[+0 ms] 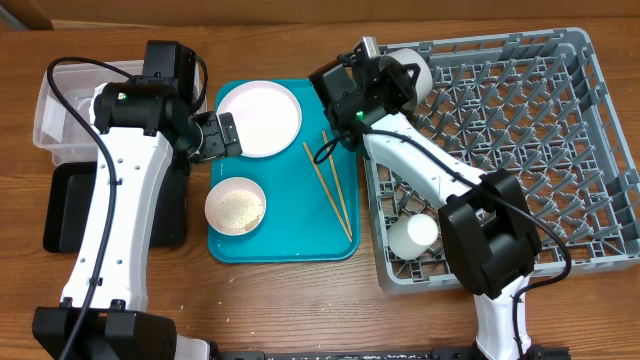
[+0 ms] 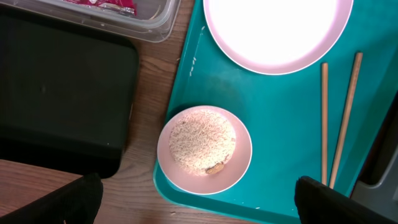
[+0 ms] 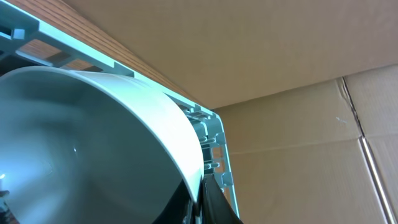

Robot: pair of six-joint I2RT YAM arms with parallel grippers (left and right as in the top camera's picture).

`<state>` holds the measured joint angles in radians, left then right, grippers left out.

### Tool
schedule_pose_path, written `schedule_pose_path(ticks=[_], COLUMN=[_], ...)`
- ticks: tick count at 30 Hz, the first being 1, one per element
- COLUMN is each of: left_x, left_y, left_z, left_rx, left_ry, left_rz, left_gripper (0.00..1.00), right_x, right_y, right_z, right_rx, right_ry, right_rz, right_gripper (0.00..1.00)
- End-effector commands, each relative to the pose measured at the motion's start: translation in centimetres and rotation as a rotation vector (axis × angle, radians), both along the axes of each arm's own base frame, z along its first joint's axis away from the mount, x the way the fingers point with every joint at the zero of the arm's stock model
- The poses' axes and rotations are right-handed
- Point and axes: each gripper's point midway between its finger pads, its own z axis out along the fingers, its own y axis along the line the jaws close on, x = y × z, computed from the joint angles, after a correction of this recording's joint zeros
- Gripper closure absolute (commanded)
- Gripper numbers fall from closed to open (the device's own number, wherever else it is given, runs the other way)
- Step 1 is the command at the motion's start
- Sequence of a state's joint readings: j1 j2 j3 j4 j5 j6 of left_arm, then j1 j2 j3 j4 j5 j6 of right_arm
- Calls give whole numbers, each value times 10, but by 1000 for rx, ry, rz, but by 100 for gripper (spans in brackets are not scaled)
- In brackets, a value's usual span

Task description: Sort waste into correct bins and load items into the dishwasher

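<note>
My left gripper (image 1: pixel 226 136) (image 2: pixel 200 211) is open and empty, hovering over the left edge of the teal tray beside the round pale plate (image 1: pixel 260 116) (image 2: pixel 277 31). A pinkish bowl of white rice grains (image 1: pixel 236 205) (image 2: pixel 204 148) sits just ahead of its fingers. Two wooden chopsticks (image 1: pixel 330 186) (image 2: pixel 339 118) lie on the tray's right side. My right gripper (image 1: pixel 398 78) (image 3: pixel 200 202) is shut on the rim of a grey-white bowl (image 1: pixel 417 66) (image 3: pixel 93 143) at the far left corner of the grey dish rack (image 1: pixel 600 150) (image 3: pixel 214 134). A red wrapper (image 2: pixel 115 5) lies in the clear tub (image 1: pixel 55 110).
The teal tray (image 1: pixel 290 245) (image 2: pixel 280 162) lies between the arms. The black tray (image 1: pixel 65 215) (image 2: pixel 62 93) sits in front of the clear tub at the left. A white cup (image 1: pixel 414 233) stands in the rack's near left corner. Cardboard rises behind the table.
</note>
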<state>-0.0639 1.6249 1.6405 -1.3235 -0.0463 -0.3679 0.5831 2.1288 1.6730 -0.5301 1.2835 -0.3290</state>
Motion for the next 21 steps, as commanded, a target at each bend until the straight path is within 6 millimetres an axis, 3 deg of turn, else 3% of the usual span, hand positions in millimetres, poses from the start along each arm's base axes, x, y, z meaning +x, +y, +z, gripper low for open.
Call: schedule_pose_path(ticks=[1, 4, 10, 16, 21], left_x=[-2, -2, -2, -2, -2], left_y=[1, 1, 1, 1, 1], left_z=[4, 4, 4, 4, 4], left_rx=[6, 6, 6, 6, 6], left_ry=[-13, -13, -13, -13, -13], left_rz=[7, 7, 7, 7, 7], left_gripper=[0, 0, 0, 0, 0], right_x=[1, -2, -13, -16, -33], right_y=[16, 23, 57, 73, 96], right_z=[-15, -15, -12, 15, 32], right_rx=[53, 53, 60, 146, 451], right_ry=[34, 34, 26, -5, 46], right_rz=[56, 71, 140, 203, 334], right_gripper=[66, 37, 2, 0, 0])
